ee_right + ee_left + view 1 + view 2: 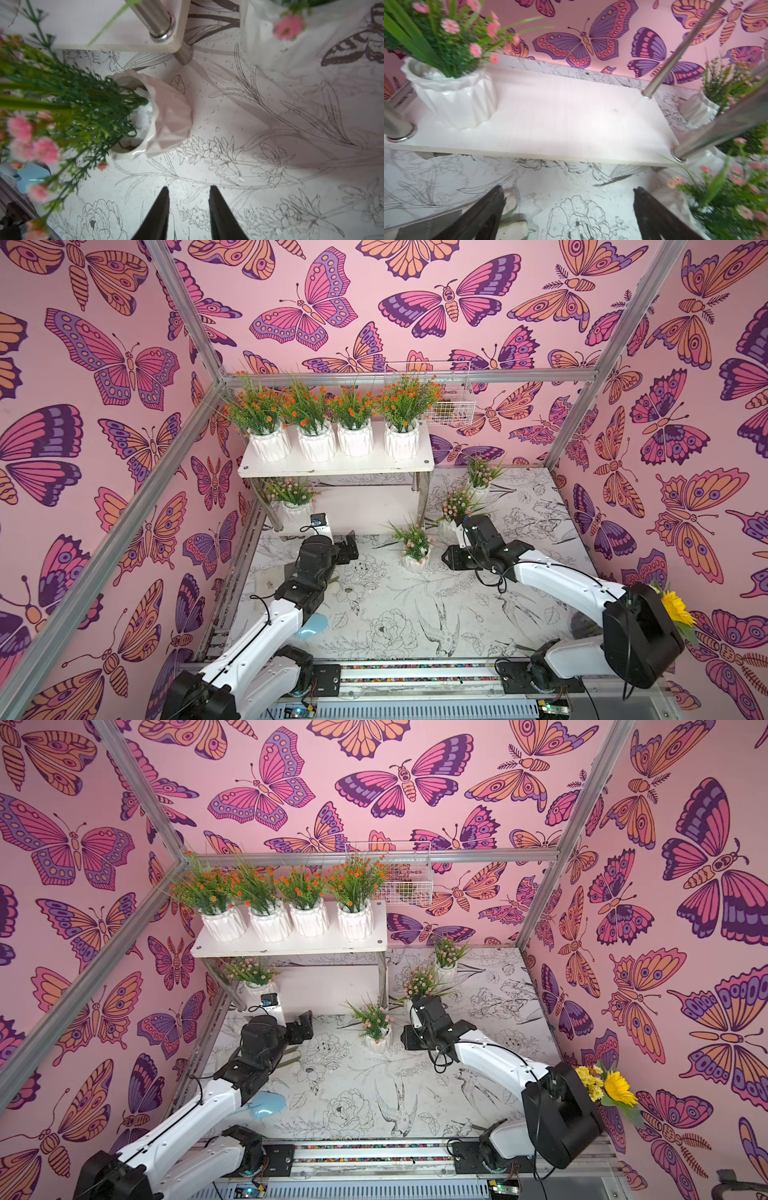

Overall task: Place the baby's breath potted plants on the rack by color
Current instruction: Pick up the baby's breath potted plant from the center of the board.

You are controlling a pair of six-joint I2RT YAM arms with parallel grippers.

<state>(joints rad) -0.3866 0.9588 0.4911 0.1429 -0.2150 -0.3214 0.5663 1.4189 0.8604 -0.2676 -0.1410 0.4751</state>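
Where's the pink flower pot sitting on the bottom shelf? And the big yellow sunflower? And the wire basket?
Pink plant on the bottom shelf [454, 99]: left wrist view, on its white pot.
Sunflower [619, 1088]: in a top view, on the yellow petals.
Wire basket [454, 411]: in a top view, on its front mesh.

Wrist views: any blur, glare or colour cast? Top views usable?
Left wrist view: mostly sharp, the rack's pink plant slightly soft, with a pinkish cast. Right wrist view: dimmer; pot and table print crisp, the pink flowers in front out of focus, glare on the rack's metal leg. Both top views: sharp, evenly lit, the orange plants clear.
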